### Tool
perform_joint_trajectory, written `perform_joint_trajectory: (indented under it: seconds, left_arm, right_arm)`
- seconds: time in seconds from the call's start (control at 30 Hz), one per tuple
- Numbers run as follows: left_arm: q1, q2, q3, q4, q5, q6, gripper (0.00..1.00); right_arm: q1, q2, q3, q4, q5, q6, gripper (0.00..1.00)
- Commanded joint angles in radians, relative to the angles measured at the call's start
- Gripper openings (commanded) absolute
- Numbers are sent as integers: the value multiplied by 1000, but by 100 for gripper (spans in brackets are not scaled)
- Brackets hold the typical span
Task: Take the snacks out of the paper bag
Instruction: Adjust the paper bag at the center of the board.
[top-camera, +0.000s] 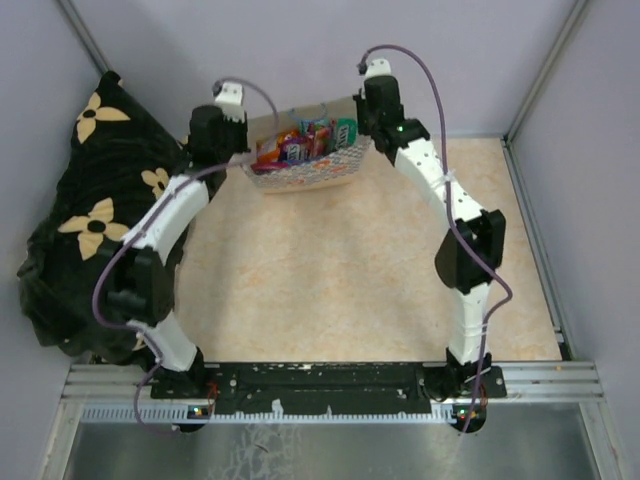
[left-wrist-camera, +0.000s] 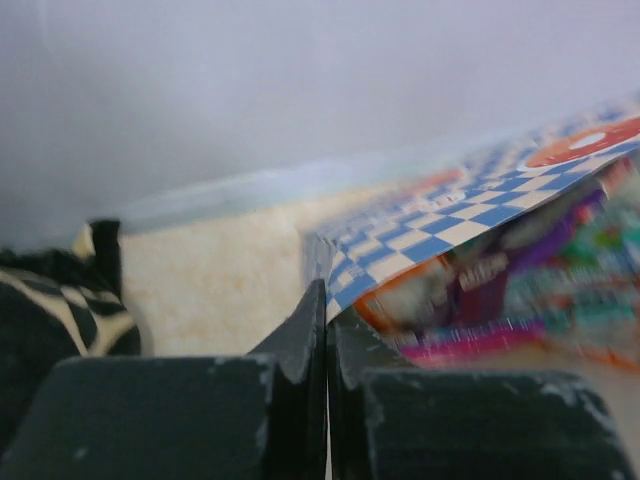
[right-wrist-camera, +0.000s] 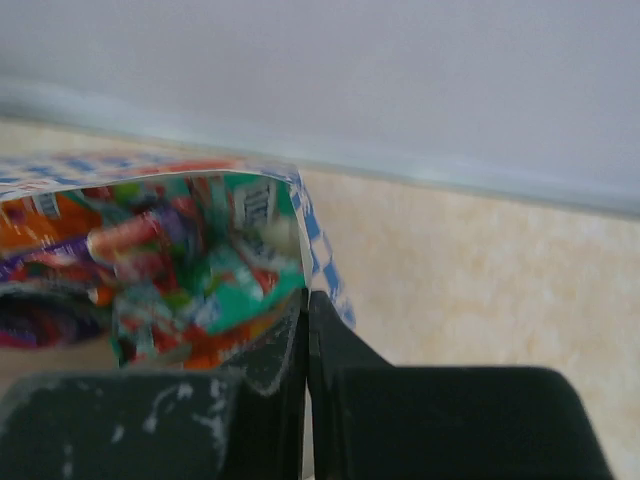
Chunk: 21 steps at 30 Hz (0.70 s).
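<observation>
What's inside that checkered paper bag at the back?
Colourful snack pouches, orange, purple, green and red, fill the paper bag. Its walls hide anything beneath the top ones.

A: How is the light from above?

B: Bright, soft and even. The arms (top-camera: 170, 222) throw only faint, blurry-edged shadows on the table (top-camera: 340, 270). The black cloth (top-camera: 70, 260) is so dark that its folds barely show.

A: And the wrist views?

B: Less sharp. On the left, the snacks (left-wrist-camera: 500, 290) in the paper bag (left-wrist-camera: 450, 225) are smeared and out of focus, and the left end effector (left-wrist-camera: 327, 335) is a dim, soft mass. On the right, the snacks' print is fuzzy, the right end effector (right-wrist-camera: 305, 340) nearly black, the wall (right-wrist-camera: 400, 80) pale and featureless.
</observation>
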Motion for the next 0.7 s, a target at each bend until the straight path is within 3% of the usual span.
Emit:
perform_joint_trajectory:
  seconds: [0.0, 0.07, 0.1, 0.13, 0.23, 0.33, 0.43, 0.53, 0.67]
  left_arm:
    - [-65, -334, -543, 591, 20, 6, 0]
    - [-114, -462, -821, 771, -34, -6, 0]
    - [-133, -517, -922, 833, -49, -17, 7]
    - [-152, -579, -1010, 860, -61, -36, 20]
    - [-209, -690, -1169, 834, -113, -101, 29]
    - [-255, -755, -1250, 760, -155, -169, 49]
    - [-283, -764, -1320, 742, -185, -213, 68]
    - [-297, -726, -1344, 742, -158, -224, 71]
    - [-324, -682, -1338, 714, -162, -239, 70]
  right_arm:
    - [49, -351, -520, 411, -4, 18, 0]
    - [97, -526, -839, 623, 51, 34, 0]
    - [121, -600, -967, 685, 64, 54, 0]
    - [142, -662, -1067, 729, 65, 78, 0]
    - [197, -845, -1335, 793, 71, 152, 6]
    - [222, -953, -1498, 808, 52, 206, 39]
    - [227, -1000, -1647, 863, 81, 233, 64]
    - [226, -987, -1721, 881, 104, 234, 72]
    - [226, -955, -1750, 890, 123, 234, 72]
